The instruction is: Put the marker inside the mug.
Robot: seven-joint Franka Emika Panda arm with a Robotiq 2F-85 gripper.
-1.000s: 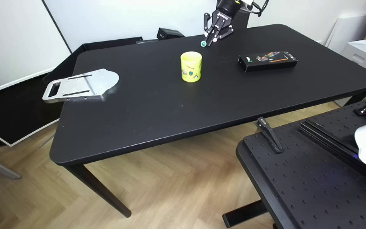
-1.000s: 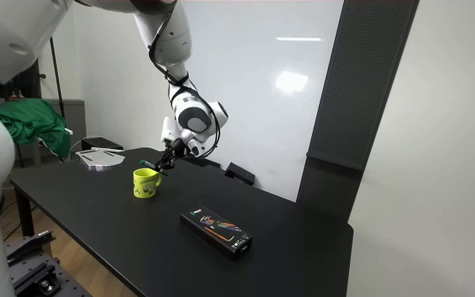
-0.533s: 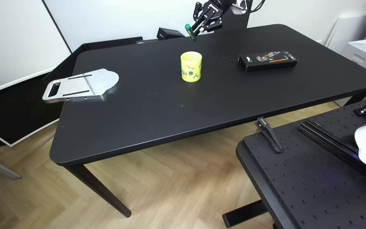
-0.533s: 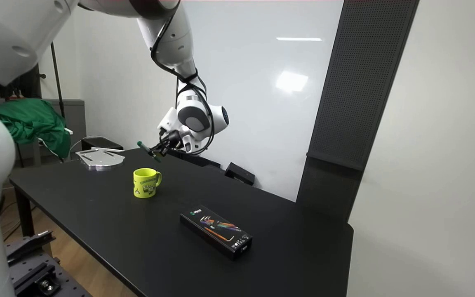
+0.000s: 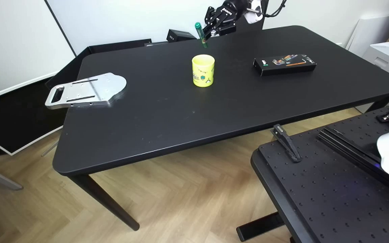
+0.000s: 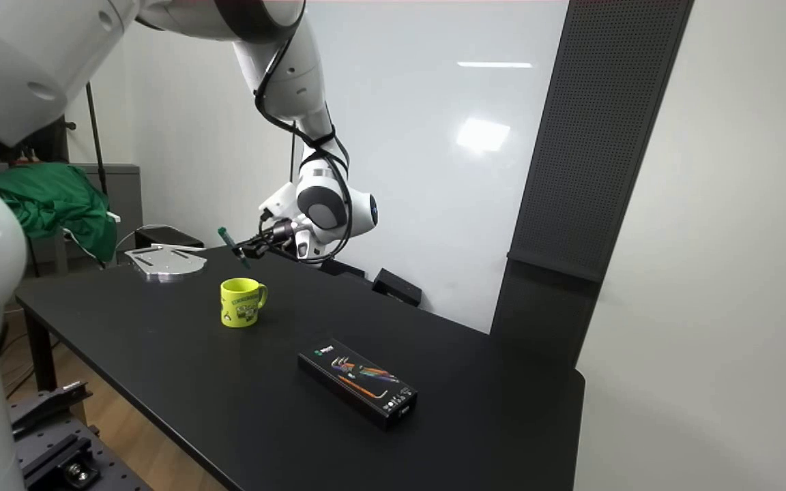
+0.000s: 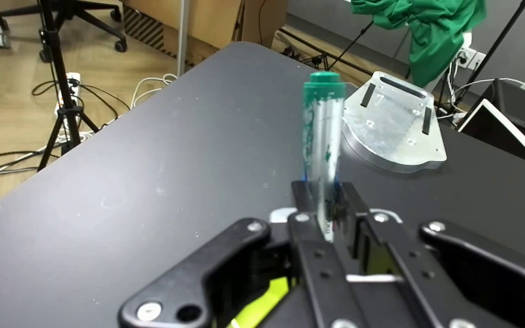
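Wide passage between mug [image 5: 203,75] and metal plate [image 5: 101,88]; low black box [image 5: 282,70] obstructs opposite side.

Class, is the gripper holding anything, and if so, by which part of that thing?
Yes: the gripper holds the marker, roughly by its middle; in both exterior views, an end sticks out on each side of the grip.

No word or number can be read. White print on the flat black box [image 6: 357,383], seen in both exterior views, is too small; so is the white lettering on the gripper [image 5: 206,33], behind the jaws. Dark print on the marker [image 7: 323,150] is blurred. Whether the dark band on the mug [image 6: 237,303] holds letters cannot be told.
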